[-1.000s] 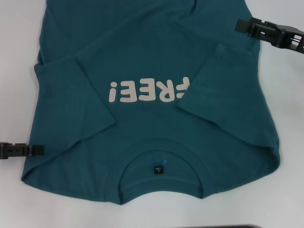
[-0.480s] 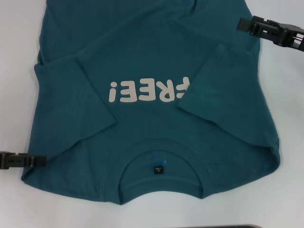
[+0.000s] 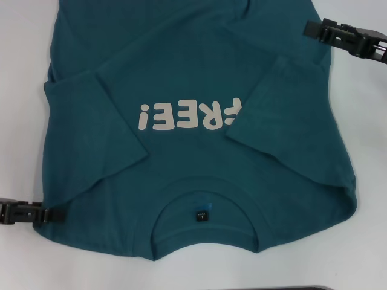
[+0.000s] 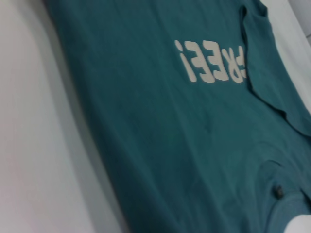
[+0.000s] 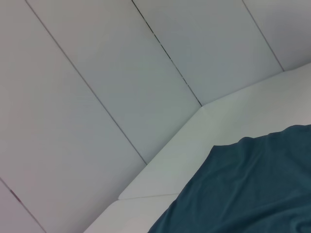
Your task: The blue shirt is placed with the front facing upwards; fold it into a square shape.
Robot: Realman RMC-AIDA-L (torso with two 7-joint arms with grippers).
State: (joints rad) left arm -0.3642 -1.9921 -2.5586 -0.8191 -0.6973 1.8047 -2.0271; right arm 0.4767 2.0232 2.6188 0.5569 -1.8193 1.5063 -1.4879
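Observation:
The blue shirt (image 3: pixel 193 78) lies front up on the white table, its cream "FREE!" lettering (image 3: pixel 187 115) facing away from me and its neck with the black label (image 3: pixel 200 215) nearest me. Both sleeves are folded inward over the chest. My left gripper (image 3: pixel 53 213) lies low at the near left shoulder corner, its tip at the shirt's edge. My right gripper (image 3: pixel 307 28) reaches in from the far right, at the shirt's side edge. The left wrist view shows the shirt (image 4: pixel 170 136) and its lettering (image 4: pixel 211 63). A corner of the shirt (image 5: pixel 252 189) shows in the right wrist view.
White table (image 3: pixel 18 90) surrounds the shirt on both sides. A dark object's edge (image 3: pixel 302 288) shows at the near border. The right wrist view shows the table's far edge (image 5: pixel 194 141) and a panelled wall (image 5: pixel 97 73) behind it.
My left gripper has slid toward the shirt's near left corner and slightly nearer me, now reaching its edge. My right gripper has drifted a little farther away. The shirt's near left corner has moved slightly inward; the rest has not moved.

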